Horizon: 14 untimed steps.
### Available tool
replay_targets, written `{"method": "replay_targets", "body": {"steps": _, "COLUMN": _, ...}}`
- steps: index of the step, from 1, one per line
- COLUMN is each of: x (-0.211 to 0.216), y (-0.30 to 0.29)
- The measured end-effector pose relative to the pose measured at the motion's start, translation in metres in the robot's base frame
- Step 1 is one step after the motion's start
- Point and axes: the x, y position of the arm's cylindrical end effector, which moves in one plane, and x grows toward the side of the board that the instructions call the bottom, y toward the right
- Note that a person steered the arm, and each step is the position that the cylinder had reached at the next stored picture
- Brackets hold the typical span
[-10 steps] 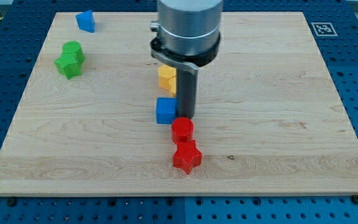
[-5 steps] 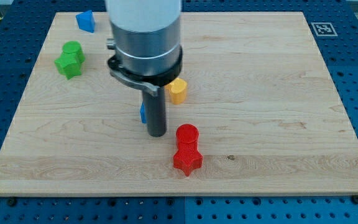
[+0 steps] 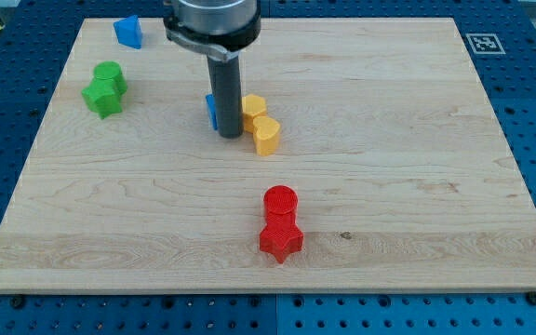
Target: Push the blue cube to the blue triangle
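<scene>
The blue cube lies near the board's middle, mostly hidden behind my rod. My tip rests on the board right at the cube's lower right side, touching or nearly touching it. The blue triangle lies at the view's top left, far up and left of the cube.
Two yellow blocks sit just right of my rod. A green cylinder and a green star lie at the left. A red cylinder and a red star lie below the middle. The wooden board ends at a blue perforated table.
My tip swept left around the blue cube, then up the view, carrying the cube upward and slightly left. A second yellow block, hidden before, now shows beside the first. The red cylinder shifted slightly down and right.
</scene>
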Motion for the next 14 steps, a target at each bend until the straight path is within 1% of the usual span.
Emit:
{"method": "replay_targets", "body": {"steps": 2, "x": -0.066, "y": 0.0}}
{"method": "replay_targets", "body": {"steps": 3, "x": -0.073, "y": -0.002}}
{"method": "replay_targets", "body": {"steps": 4, "x": -0.066, "y": -0.002}}
{"method": "replay_targets", "body": {"steps": 5, "x": -0.05, "y": -0.002}}
{"method": "replay_targets", "body": {"steps": 6, "x": -0.05, "y": -0.013}}
{"method": "replay_targets", "body": {"steps": 8, "x": -0.056, "y": -0.048}}
{"method": "replay_targets", "body": {"steps": 10, "x": -0.096, "y": -0.056}}
{"method": "replay_targets", "body": {"steps": 11, "x": -0.097, "y": -0.056}}
{"method": "replay_targets", "body": {"steps": 12, "x": -0.08, "y": -0.048}}
{"method": "replay_targets", "body": {"steps": 13, "x": -0.074, "y": -0.063}}
{"method": "replay_targets", "body": {"steps": 14, "x": -0.075, "y": -0.091}}
